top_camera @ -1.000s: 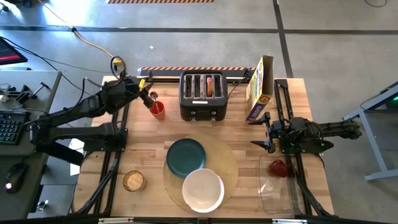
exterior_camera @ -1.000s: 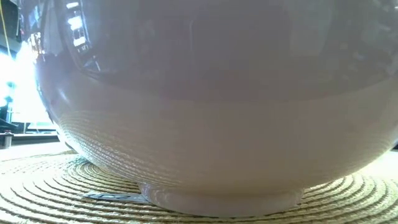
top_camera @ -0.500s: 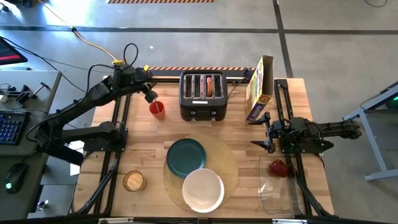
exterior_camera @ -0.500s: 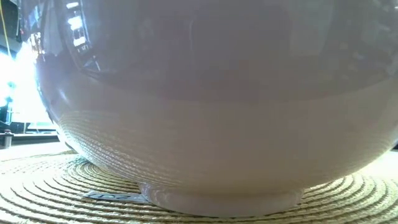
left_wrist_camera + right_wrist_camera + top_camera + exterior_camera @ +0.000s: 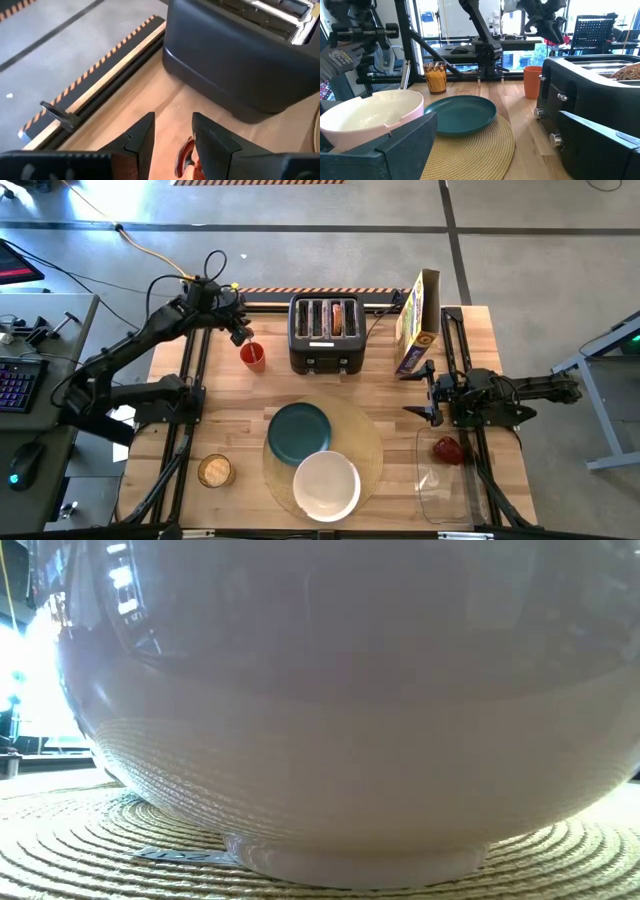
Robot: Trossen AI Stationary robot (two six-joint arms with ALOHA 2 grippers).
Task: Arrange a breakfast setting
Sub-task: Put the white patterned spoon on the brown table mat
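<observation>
Pale wooden planks make up the table [image 5: 230, 430] we look down on, standing on a grey concrete floor. Near its front edge lies the round woven placemat [image 5: 365, 435], its coiled straw ribs plain in the low view [image 5: 90, 840]. On it sit the flat, matte dark teal plate [image 5: 298, 432] and, touching the plate's front rim, the glossy white bowl [image 5: 326, 485]. In the low view the bowl [image 5: 340, 720] fills nearly everything, so we see little past it.

Toward the back stands the black four-slot toaster [image 5: 325, 333], smooth and boxy, with something tan in one right-hand slot. Just left of it is the small red cup [image 5: 253, 357]; a cereal box [image 5: 416, 320] stands upright on the right.

We find the left pincer [image 5: 238, 332] raised above and just behind the cup, its fingers [image 5: 142, 137] parted, with a curved red shape showing between them that we cannot identify. The right pincer [image 5: 432, 396] rests over the table's right side, and it is wide open.

A small red food item [image 5: 447, 449] sits at the rim of a clear container [image 5: 440, 490] whose outline is faint. At front left we see a round tan thing [image 5: 215, 471] that could be the bagel half or a filled glass. We cannot spot a spoon.
</observation>
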